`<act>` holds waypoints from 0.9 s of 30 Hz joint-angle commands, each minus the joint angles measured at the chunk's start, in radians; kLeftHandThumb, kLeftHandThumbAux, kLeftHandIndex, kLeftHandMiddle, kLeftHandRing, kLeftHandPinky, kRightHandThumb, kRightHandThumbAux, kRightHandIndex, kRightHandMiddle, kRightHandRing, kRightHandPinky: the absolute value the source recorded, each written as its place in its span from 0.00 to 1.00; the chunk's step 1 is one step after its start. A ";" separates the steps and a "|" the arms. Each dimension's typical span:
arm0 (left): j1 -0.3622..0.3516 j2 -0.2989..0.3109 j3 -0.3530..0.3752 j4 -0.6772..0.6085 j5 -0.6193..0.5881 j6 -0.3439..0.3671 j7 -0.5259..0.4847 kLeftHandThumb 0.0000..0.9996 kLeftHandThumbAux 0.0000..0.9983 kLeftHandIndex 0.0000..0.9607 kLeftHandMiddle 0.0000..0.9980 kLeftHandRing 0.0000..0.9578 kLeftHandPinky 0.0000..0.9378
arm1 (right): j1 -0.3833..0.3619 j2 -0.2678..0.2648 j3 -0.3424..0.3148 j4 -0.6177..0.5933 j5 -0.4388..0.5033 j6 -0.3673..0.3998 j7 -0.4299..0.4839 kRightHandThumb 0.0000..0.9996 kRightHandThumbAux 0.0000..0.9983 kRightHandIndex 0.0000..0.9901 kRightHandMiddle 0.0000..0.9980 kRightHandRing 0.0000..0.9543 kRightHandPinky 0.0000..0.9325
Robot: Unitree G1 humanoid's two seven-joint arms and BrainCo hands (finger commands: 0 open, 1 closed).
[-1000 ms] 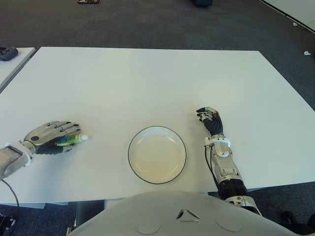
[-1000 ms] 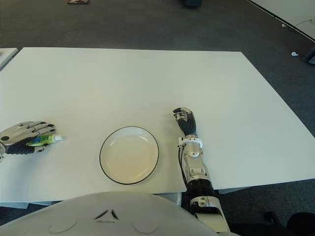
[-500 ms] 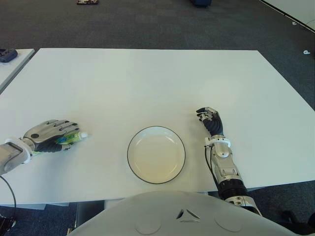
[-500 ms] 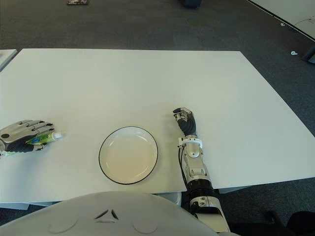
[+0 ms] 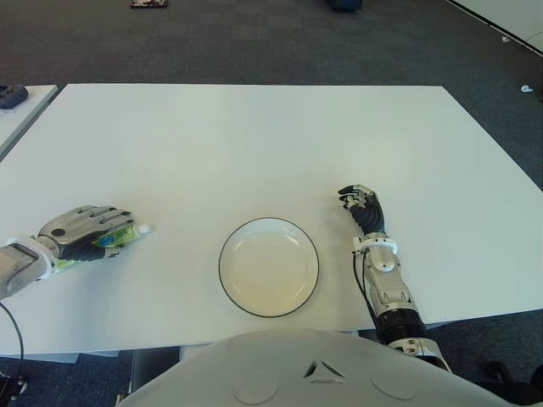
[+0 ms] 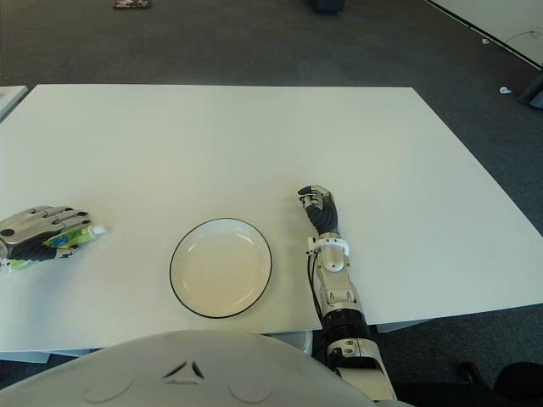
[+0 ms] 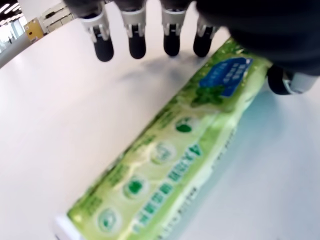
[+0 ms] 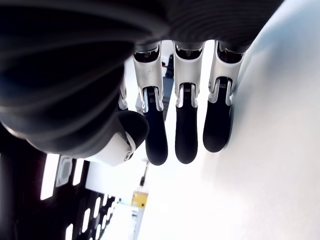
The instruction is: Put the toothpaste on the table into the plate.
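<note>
The green toothpaste tube (image 7: 185, 145) lies flat on the white table (image 5: 254, 144) at its left side, white cap (image 5: 144, 228) pointing toward the plate. My left hand (image 5: 81, 229) hovers over the tube's body. Its fingers (image 7: 135, 40) are stretched out above the tube and the thumb (image 7: 280, 82) stands beside it, none wrapped around it. The white plate (image 5: 268, 267) with a dark rim sits near the table's front edge, well to the right of the tube, with nothing in it. My right hand (image 5: 363, 208) shows just right of the plate, fingers relaxed, holding nothing.
A second white table (image 5: 17, 114) stands at the far left with a dark object (image 5: 10, 91) on it. Dark carpet surrounds the table. Bare tabletop lies between the tube and the plate and across the back.
My left hand has drawn slightly left along the tube, uncovering more of its cap end. The tube has turned slightly, and the right hand has stayed put.
</note>
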 commanded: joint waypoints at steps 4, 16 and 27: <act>0.034 0.002 -0.049 0.038 0.021 0.062 -0.077 0.46 0.15 0.00 0.00 0.00 0.00 | 0.005 0.001 -0.005 0.001 0.006 0.007 0.002 0.71 0.73 0.42 0.43 0.43 0.47; 0.026 -0.014 -0.067 0.066 -0.022 0.066 -0.090 0.48 0.17 0.00 0.00 0.00 0.03 | 0.007 -0.001 -0.004 -0.005 0.001 0.010 -0.001 0.71 0.73 0.42 0.43 0.44 0.47; -0.024 -0.064 -0.073 0.195 -0.138 0.032 -0.082 0.55 0.25 0.26 0.33 0.33 0.39 | 0.007 -0.002 -0.007 -0.003 0.002 0.008 -0.003 0.71 0.73 0.42 0.43 0.44 0.46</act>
